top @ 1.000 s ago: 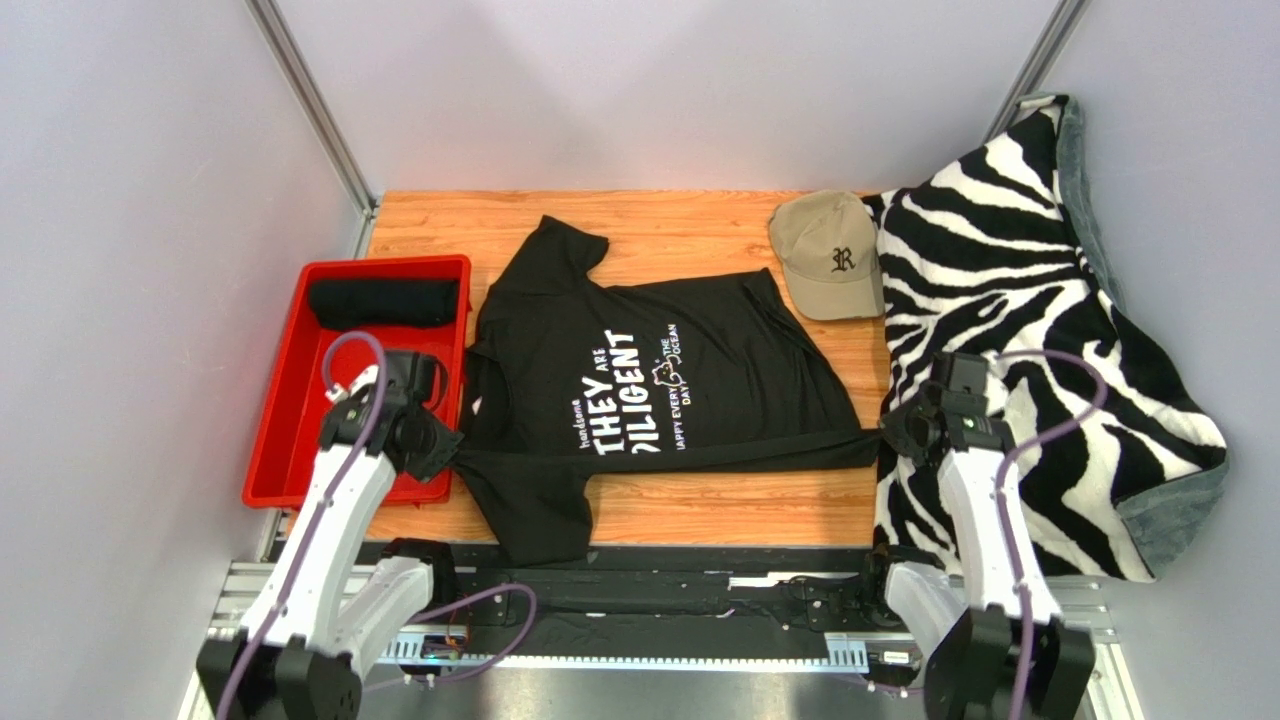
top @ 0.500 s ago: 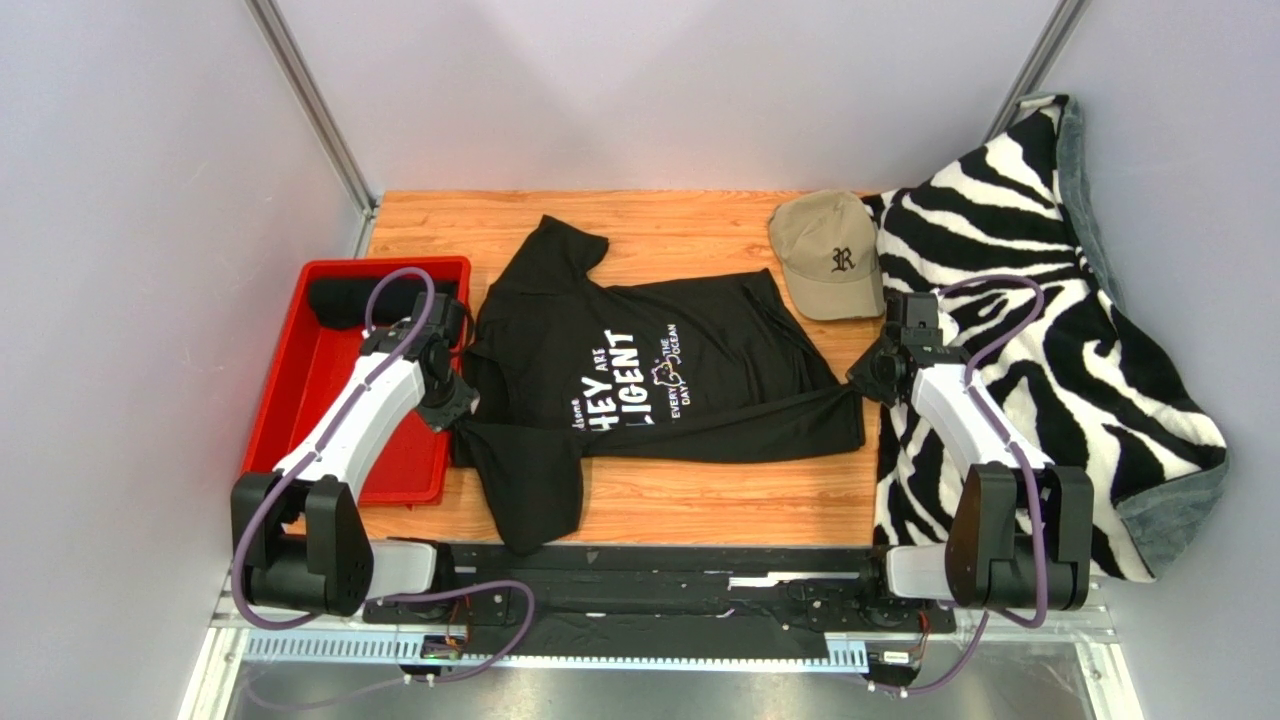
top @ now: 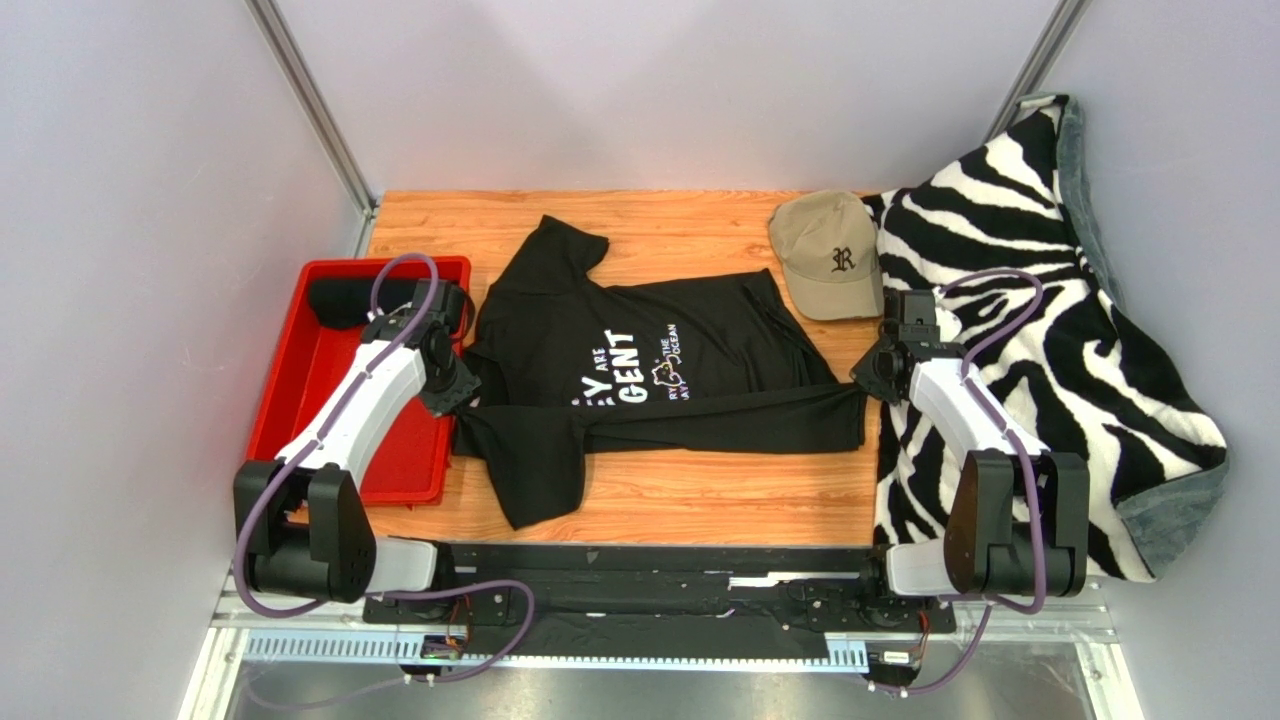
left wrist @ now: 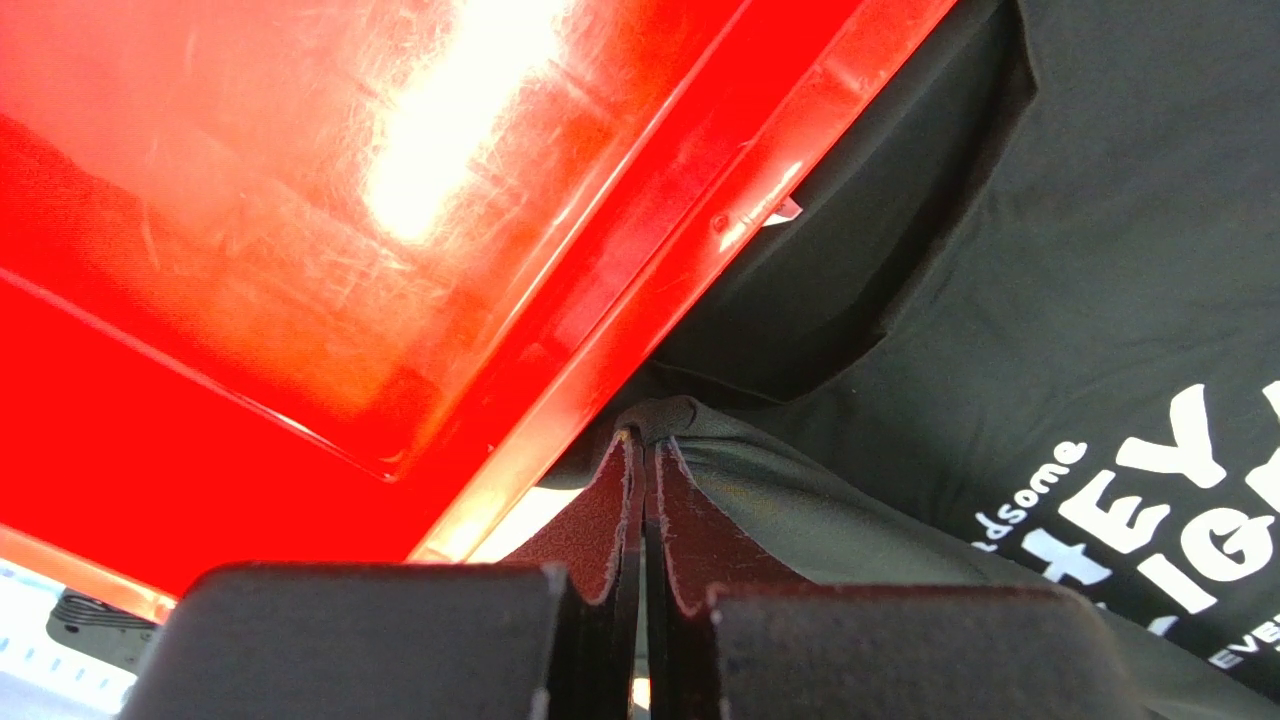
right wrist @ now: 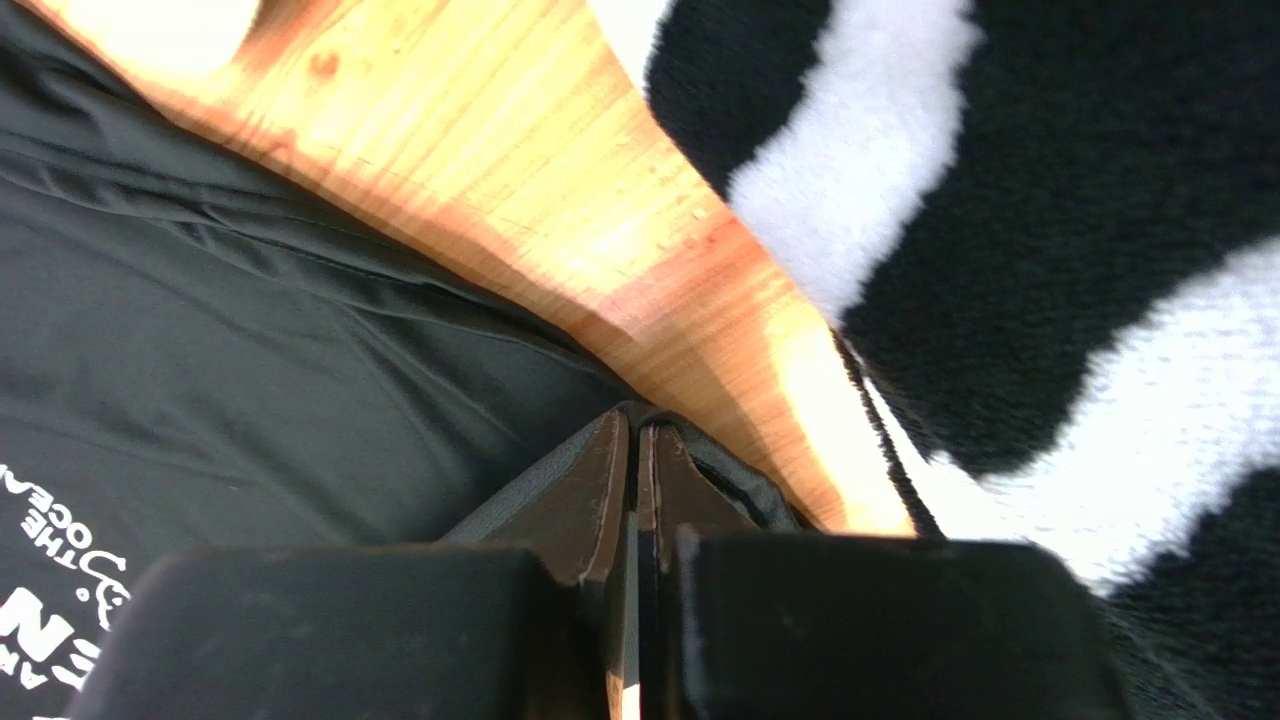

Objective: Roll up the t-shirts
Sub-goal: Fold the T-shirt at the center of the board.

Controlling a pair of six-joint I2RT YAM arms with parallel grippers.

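Observation:
A black t-shirt with white lettering (top: 661, 375) lies across the wooden table, its near edge folded over the print. My left gripper (top: 451, 393) is shut on the shirt's left edge (left wrist: 706, 428) beside the red tray. My right gripper (top: 872, 375) is shut on the shirt's right edge (right wrist: 661, 428) by the zebra blanket. Both hold the fold line taut between them. A second black t-shirt (top: 368, 300), rolled up, lies at the far end of the red tray.
The red tray (top: 301, 405) stands at the table's left edge; its rim (left wrist: 706, 225) is next to my left gripper. A tan cap (top: 830, 255) sits at the back right. The zebra-striped blanket (top: 1052, 330) (right wrist: 1052, 225) covers the right side, close to my right gripper.
Both grippers have carried the shirt's near edge away from me, folding it over the lettering. More of the print is covered now, and the lower sleeve has slid farther onto the table.

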